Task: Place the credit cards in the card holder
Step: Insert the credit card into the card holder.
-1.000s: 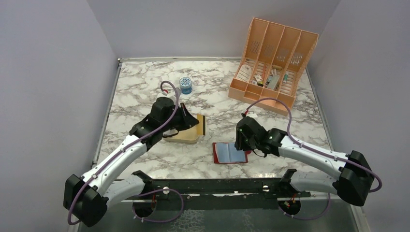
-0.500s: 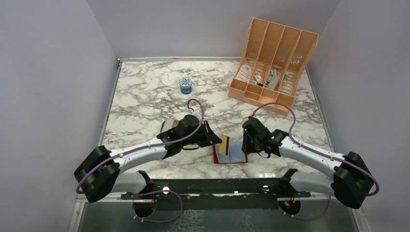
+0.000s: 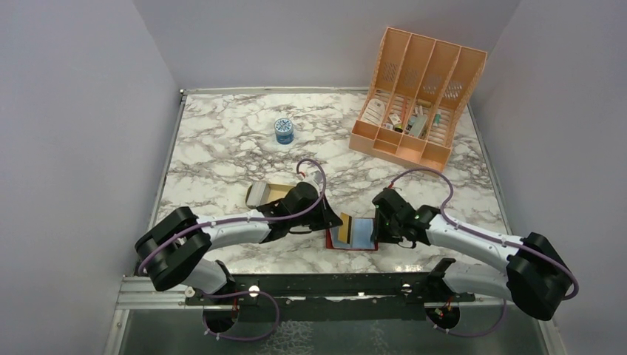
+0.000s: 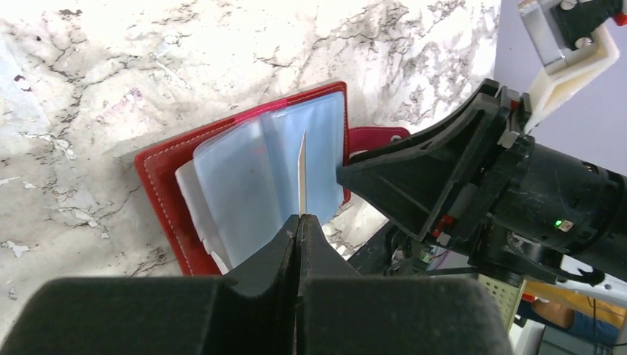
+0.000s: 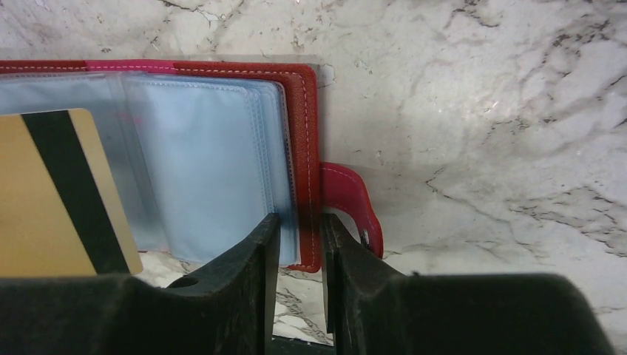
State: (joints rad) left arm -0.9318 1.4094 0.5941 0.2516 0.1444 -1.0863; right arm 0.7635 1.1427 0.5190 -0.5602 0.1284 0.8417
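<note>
The card holder [image 3: 362, 235] lies open near the front edge, dark red with pale blue pockets [image 5: 214, 163]. My left gripper [image 3: 334, 222] is shut on a gold credit card with a black stripe [image 3: 344, 224]. It holds the card on edge over the holder's left pockets; the card shows edge-on in the left wrist view [image 4: 302, 170] and face-on in the right wrist view [image 5: 44, 222]. My right gripper [image 3: 378, 228] is part open around the holder's right edge [image 5: 304, 148], next to the snap tab [image 5: 347, 200]. A greyish stack of cards [image 3: 257, 194] sits in the tan tray.
The shallow tan tray [image 3: 279, 193] lies just left of my left wrist. A small blue jar [image 3: 284, 130] stands at the back. The peach slotted organizer [image 3: 418, 89] stands at the back right. Grey walls close in the table on three sides.
My left arm carried the gold card from the tan tray rightward and down to the open holder. My right gripper came down to the holder's right edge.
</note>
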